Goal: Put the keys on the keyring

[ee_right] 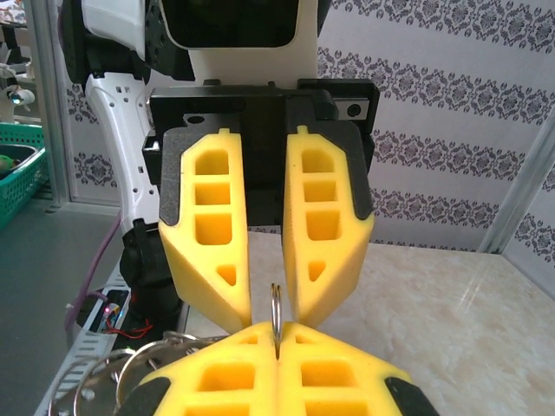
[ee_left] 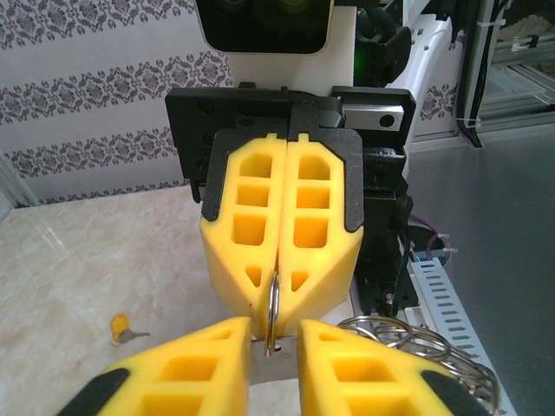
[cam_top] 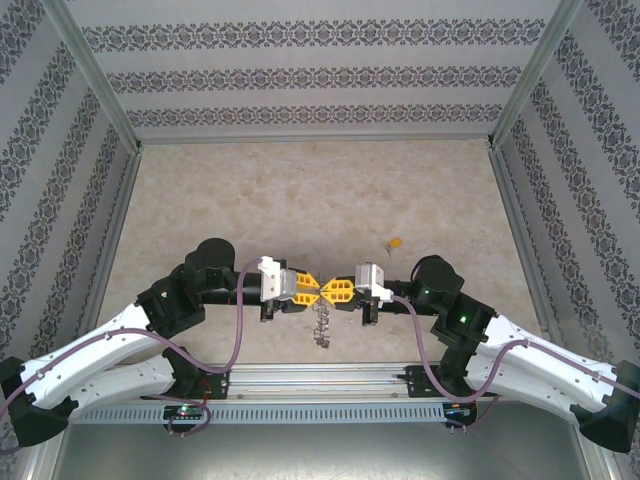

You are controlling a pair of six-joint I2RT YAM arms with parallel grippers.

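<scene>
A green basket [ee_right: 19, 165] sits at the near left, off the desk; something green and dark lies inside, too blurred to name. Just beyond the perforated cable tray [cam_top: 320, 411] along the near edge, the two arms reach inward and meet nose to nose over the near middle of the marbled desk [cam_top: 300, 190].

The right gripper [cam_top: 333, 291] has its jaws pressed tight together, pinching a thin metal ring of the keyring [cam_top: 322, 325] edge-on at the very tips. The rest of the keyring, a cluster of grey wire loops, hangs below and to the near side of the meeting point; whether it touches the desk cannot be told. The left gripper [cam_top: 315, 291], facing it, has its jaws only narrowly parted, one yellow finger on either side of the same pinched ring, with a slim gap visible on both sides.

Farther out and to the right, well apart from both grippers, one tiny key [cam_top: 395, 242] with a yellow-orange head lies flat on the bare desk, nothing around it. The right arm's black elbow stands between that key and the arm's base.

Patterned wallpaper panels [cam_top: 320, 75] close the scene on the far side and both flanks.
</scene>
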